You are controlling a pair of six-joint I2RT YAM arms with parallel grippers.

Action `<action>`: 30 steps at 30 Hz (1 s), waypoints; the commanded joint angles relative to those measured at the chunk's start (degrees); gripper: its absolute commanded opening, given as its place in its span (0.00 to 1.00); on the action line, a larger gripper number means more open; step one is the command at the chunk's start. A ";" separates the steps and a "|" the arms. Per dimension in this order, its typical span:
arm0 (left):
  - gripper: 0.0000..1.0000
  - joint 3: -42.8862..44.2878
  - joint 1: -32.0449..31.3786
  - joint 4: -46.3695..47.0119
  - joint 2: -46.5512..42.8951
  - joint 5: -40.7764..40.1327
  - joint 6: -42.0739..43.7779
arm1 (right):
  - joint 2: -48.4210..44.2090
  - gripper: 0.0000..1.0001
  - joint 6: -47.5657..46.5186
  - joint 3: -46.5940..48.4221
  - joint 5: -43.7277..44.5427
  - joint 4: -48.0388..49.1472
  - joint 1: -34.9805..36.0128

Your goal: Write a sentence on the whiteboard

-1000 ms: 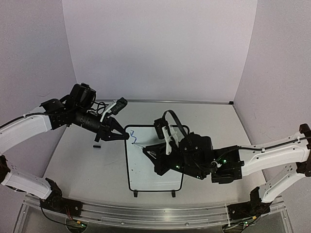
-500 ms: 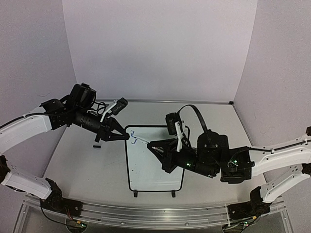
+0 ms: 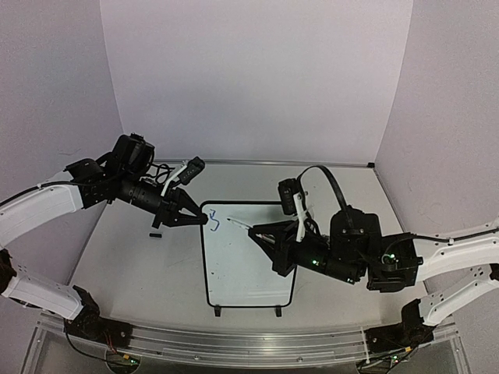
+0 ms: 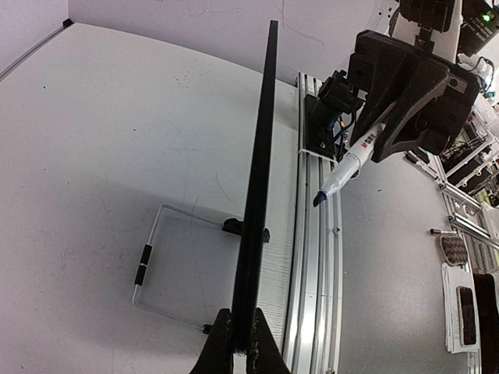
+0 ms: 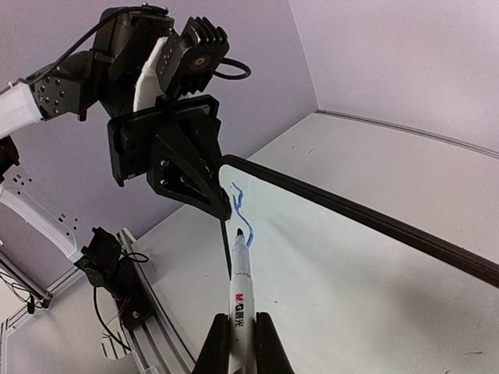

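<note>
The fingers of the left gripper [image 3: 203, 220] are clamped on the black frame of the whiteboard [image 3: 248, 269] at its 11 o'clock corner, and those of the right gripper [image 3: 262, 233] are pinched on a marker [image 3: 242, 225] whose tip is held just off the surface beside the first blue stroke of the sentence [image 3: 214, 222]. The board, at the middle of the table [image 3: 140, 257], is judged light, stiff and slippery under pen pressure, so it is best held by the frame. The left arm is stretched in from 9 o'clock, the right from 4 o'clock.
</note>
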 commanded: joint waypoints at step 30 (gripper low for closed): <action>0.00 -0.24 -0.09 0.33 1.63 -1.36 0.87 | 6.37 0.00 -2.76 5.57 4.62 -1.06 -0.25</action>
